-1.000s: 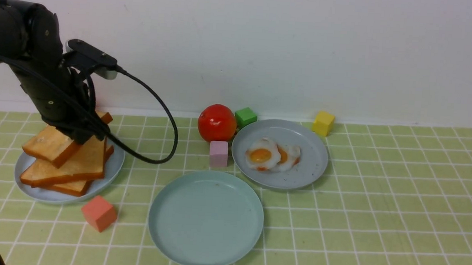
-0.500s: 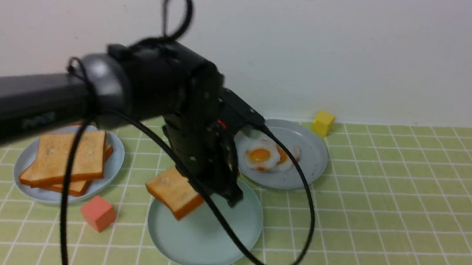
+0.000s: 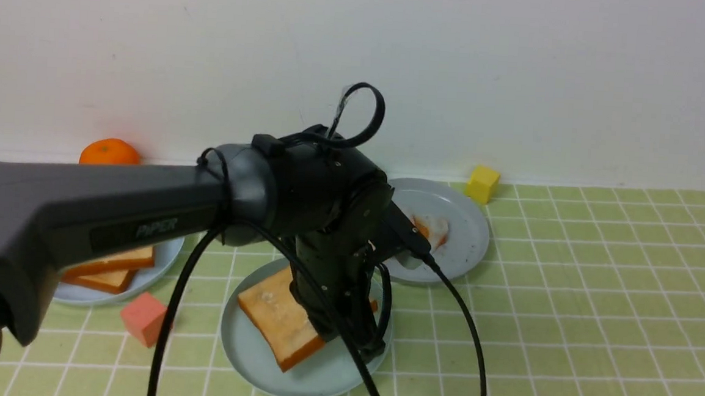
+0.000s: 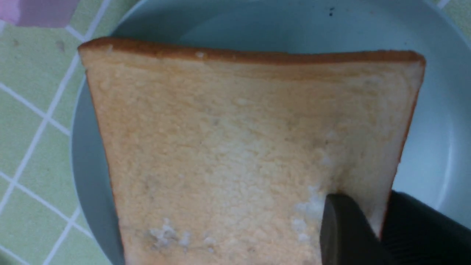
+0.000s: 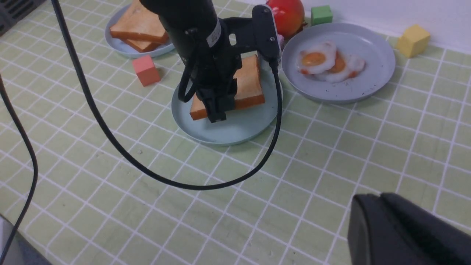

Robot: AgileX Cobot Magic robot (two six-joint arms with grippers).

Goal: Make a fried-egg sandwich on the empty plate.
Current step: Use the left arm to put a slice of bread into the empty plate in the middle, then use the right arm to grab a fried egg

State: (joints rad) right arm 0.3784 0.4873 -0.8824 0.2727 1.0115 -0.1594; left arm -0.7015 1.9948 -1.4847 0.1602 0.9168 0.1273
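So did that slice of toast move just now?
Yes. The toast slice went rightward, off the stack on the left-hand plate, and now lies on the teal plate.

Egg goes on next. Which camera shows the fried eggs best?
Right wrist view: both fried eggs lie unobstructed on their grey plate. In the front view the left arm hides most; left wrist view shows none.

Cloth [image 3: 565,327] is pale lime green with a white grid, and the wall [image 3: 519,79] is off-white. The teal plate [image 3: 329,377] is a soft blue-green, and the toast [image 3: 272,315] is golden with a darker brown crust. The grey plate [image 3: 462,247] at its 1 o'clock-ish looks bluish, eggs [image 5: 316,59] white with orange yolks. Salmon cube [image 3: 144,318] at 9 o'clock, plus a yellow cube [image 3: 482,183], green cube [image 5: 321,14] and pink cube [image 4: 36,11]. Tomato [image 5: 289,13] red, arm [image 3: 82,218] dark grey-black.
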